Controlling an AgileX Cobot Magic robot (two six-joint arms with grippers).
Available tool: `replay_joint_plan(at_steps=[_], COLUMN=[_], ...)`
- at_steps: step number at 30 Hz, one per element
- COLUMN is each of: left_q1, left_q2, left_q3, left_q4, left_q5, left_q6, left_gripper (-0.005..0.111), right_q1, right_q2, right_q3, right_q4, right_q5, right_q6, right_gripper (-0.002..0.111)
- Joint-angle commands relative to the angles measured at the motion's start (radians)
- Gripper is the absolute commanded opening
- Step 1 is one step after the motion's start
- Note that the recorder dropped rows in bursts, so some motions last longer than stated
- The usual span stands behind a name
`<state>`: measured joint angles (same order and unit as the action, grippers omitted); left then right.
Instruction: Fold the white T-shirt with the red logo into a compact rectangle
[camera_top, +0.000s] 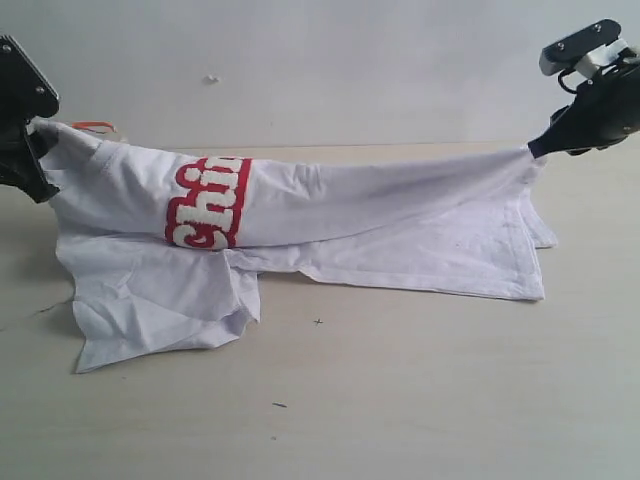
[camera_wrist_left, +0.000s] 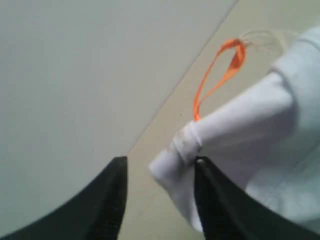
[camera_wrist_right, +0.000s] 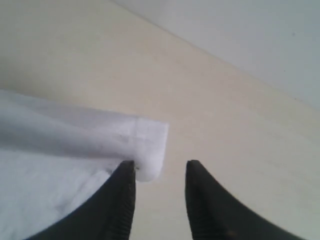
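Note:
The white T-shirt is stretched in a long band across the table, raised at both ends, with lower layers lying flat. The red logo shows partly, wrapped over the fold left of centre. My left gripper is at the shirt's left end. In the left wrist view my left gripper stands open, a bunched white hem resting against one finger, the orange tag beyond. My right gripper is at the right end. Seen from the right wrist, the right gripper is open, the cloth corner touching one fingertip.
The light wooden table extends toward the front below the shirt. A pale wall stands behind the table's back edge. A loose sleeve flap lies crumpled at the front left.

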<state>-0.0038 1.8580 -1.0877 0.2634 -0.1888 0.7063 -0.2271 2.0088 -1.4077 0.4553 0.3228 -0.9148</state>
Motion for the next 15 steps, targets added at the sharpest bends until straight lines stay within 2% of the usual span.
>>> replay_joint_plan(at_steps=[1,6,9,11,14,15], left_q1=[0.005,0.005,0.003,0.001,0.002,-0.001], left_q2=[0.007,0.000,-0.009,-0.019,-0.026,-0.026], left_q3=[-0.004,-0.004,-0.004,-0.004,-0.004,-0.004], left_q4=[-0.061,-0.217,-0.246,-0.246,-0.246,-0.246], left_q5=[-0.103,-0.157,-0.117,-0.065,0.052,0.098], left_q6=[-0.013,-0.013,-0.075,-0.178,-0.318,-0.347], left_gripper=[0.061,0.062,0.060,0.051,0.028,0.018], right_q1=[-0.005,-0.005,-0.005,-0.005,-0.005,-0.005], right_q2=[-0.003,-0.003,-0.003,-0.003,-0.002,0.005], right_q3=[-0.054,-0.108,-0.140,-0.158,-0.160,-0.160], right_q4=[0.008,0.008,0.012,0.012,0.014,0.014], right_q5=[-0.071,0.016,0.119,0.194,0.290,0.322], right_q6=[0.140,0.220,0.220,0.220,0.220,0.220], right_gripper=[0.042,0.039,0.030,0.019,0.001,0.000])
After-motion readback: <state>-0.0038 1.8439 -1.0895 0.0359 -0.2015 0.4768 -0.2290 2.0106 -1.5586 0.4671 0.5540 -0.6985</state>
